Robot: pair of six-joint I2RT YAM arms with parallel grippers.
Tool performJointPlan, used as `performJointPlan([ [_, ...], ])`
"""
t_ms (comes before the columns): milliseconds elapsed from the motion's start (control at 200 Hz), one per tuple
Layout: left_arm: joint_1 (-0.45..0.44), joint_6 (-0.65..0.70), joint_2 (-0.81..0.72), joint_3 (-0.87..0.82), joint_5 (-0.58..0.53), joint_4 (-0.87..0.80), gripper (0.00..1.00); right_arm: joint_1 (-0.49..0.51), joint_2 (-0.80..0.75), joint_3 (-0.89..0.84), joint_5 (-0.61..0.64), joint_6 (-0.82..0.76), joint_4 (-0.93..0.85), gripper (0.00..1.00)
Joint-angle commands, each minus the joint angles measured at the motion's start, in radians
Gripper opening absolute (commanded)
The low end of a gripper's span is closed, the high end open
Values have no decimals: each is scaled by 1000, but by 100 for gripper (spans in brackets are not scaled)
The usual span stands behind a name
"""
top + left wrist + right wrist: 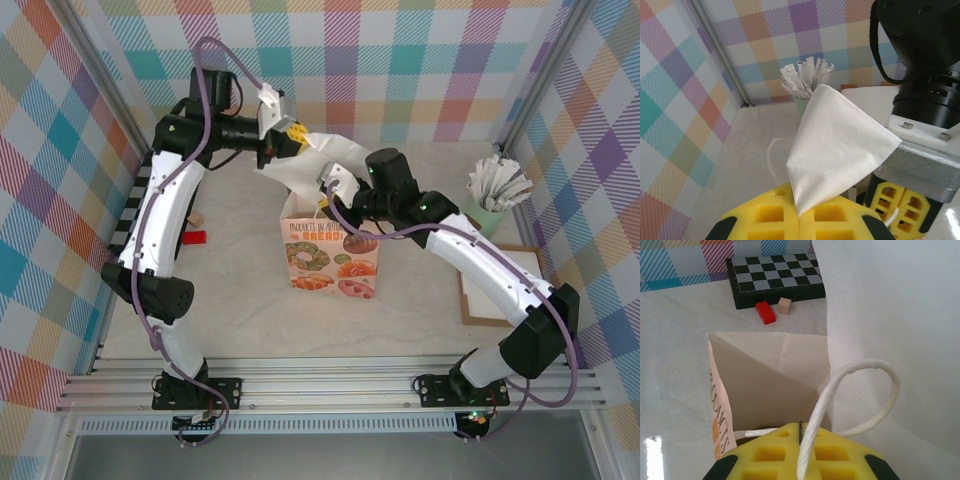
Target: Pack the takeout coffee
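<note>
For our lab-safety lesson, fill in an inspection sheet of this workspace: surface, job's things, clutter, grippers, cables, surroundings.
Surface: pale table, no spills seen.
Job's things: bag upright mid-table, mouth open.
Clutter: red block and tan block beside checkerboard, left; cup of sticks and tray, right.
Grippers: left gripper shut on white paper; right gripper shut on handle.
Cables: purple cables run along both arms.
Surroundings: plaid walls, metal frame.

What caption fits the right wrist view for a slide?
Right gripper shut on the rope handle of the open paper bag, checkerboard beyond.
</note>
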Motion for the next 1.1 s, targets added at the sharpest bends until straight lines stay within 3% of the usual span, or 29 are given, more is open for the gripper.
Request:
performJointPlan([
  [0,-17,29,-15,-32,9,-51,0,5,-23,-3,15,-96,111,4],
  [260,-18,55,-2,-22,-7,-181,0,24,-49,-22,-6,-214,121,8],
  [575,-44,-20,-110,-199,-31,-33,0,59,-120,-114,3,-240,78,16],
  [615,-46,-20,-110,-200,-36,-41,0,59,-127,-106,0,-236,55,21],
  [700,-49,-25,-115,-206,-55,-46,0,59,-143,-77,-10,-213,-34,47],
  [735,-50,-27,-118,-211,-62,-45,0,59,-154,-65,-11,-189,-80,54],
  [915,-61,-45,-132,-242,-86,-23,0,56,-258,-73,45,-36,-223,74],
  [1095,-82,-60,-131,-251,-113,-7,0,8,-285,27,78,83,-300,93],
])
